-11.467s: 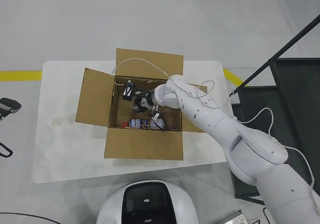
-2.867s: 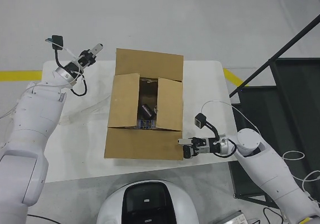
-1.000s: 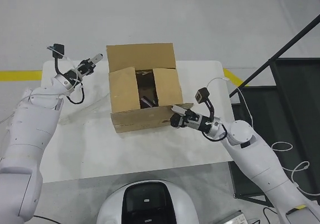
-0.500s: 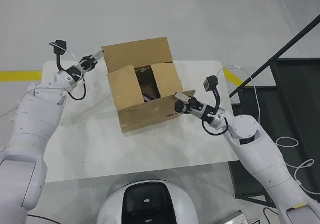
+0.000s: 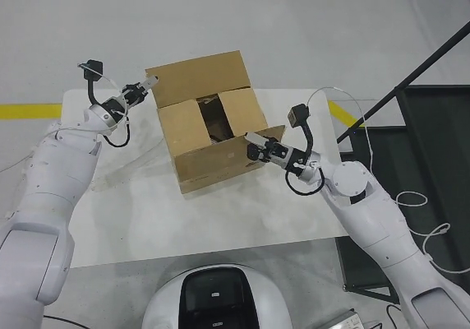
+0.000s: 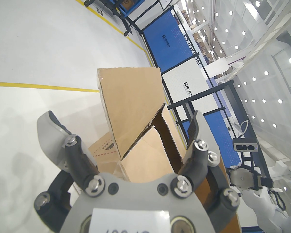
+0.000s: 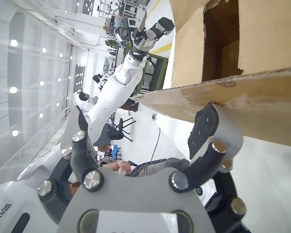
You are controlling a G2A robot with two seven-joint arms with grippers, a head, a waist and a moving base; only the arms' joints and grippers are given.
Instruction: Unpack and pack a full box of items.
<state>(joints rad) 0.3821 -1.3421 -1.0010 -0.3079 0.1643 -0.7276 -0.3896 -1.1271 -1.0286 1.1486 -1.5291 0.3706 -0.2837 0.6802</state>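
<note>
The box (image 5: 206, 132) is plain brown corrugated cardboard, matte, with ragged, torn-looking flap edges and a fluted core showing along the cuts. It sits turned at a slant on the far half of the table (image 5: 136, 222), a smooth white top with rounded corners. Its far flap (image 5: 198, 74) stands up and leans outward. The two side flaps fold partly inward, leaving a dark gap (image 5: 214, 119) between them; what lies inside is too dim to tell. The near-right flap (image 5: 264, 136) sticks out flat toward the right arm.

The left gripper (image 5: 146, 85) hangs at the far flap's left corner with its fingers spread wide. In the left wrist view the box (image 6: 133, 93) rises ahead between them, and whether they touch it cannot be told. The right gripper (image 5: 251, 150) is also spread, gripping nothing. In the right wrist view one ribbed black pad (image 7: 203, 124) lies against the underside of the flap (image 7: 232, 98), and the other finger is well apart.

A clear, creased sheet (image 5: 124, 169), perhaps plastic film, lies on the table left of the box. White tabletop stretches from the box to the near edge. A dark metal frame (image 5: 432, 123) stands just beside the table's right edge.
</note>
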